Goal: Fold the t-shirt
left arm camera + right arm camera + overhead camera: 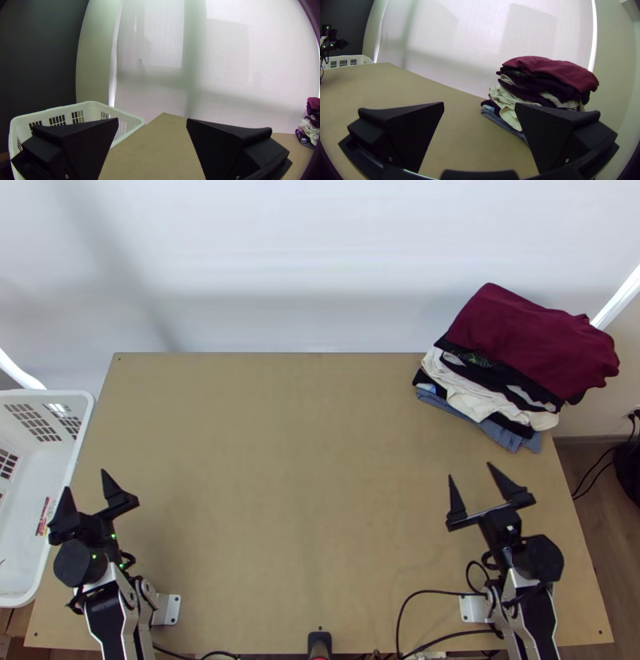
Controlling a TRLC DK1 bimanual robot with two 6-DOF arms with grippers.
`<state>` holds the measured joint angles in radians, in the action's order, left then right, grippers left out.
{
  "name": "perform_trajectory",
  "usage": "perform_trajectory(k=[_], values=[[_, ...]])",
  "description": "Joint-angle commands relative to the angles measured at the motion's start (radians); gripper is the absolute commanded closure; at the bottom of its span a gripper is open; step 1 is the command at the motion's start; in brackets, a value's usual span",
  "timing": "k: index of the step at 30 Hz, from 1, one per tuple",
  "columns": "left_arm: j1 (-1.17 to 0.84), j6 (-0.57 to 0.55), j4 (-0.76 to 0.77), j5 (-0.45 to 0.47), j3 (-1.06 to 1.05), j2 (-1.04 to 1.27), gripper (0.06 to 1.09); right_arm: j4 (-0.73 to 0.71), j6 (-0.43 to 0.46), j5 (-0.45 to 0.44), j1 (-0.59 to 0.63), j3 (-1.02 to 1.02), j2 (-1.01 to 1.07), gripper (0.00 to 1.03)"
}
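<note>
1. Gap wide on my left gripper [85, 479] and right gripper [470, 470], nothing held.
2. T-shirt: can't single it out; clothes pile [480, 390] sits at table's [304, 484] far right corner.
3. Open wood between grippers, basket [48, 393] along left edge.

My arms [524, 616]: two. My grippers: two, namely left gripper [85, 479] and right gripper [470, 470]. My fingers [220, 143]: four, two to each gripper. Wooden table [280, 500]: one. White basket [48, 394]: one. Clothes pile [492, 372]: one, its layers overlapping too much for me to count. Dark red garment [528, 336], topmost: one. Metal plates [168, 610] by my arm bases: two.
</note>
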<state>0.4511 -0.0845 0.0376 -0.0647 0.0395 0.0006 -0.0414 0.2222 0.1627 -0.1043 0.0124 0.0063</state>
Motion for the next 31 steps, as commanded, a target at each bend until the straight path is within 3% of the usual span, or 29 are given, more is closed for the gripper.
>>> perform_trajectory(k=[1,31], values=[[0.006,0.043,-0.025,-0.001,-0.038,-0.002,0.09,0.011,0.014,-0.025,0.006,-0.009,-0.006,0.04],[0.015,0.048,-0.028,0.011,-0.038,-0.001,0.09,0.014,0.014,-0.026,0.011,-0.008,-0.008,0.04]])
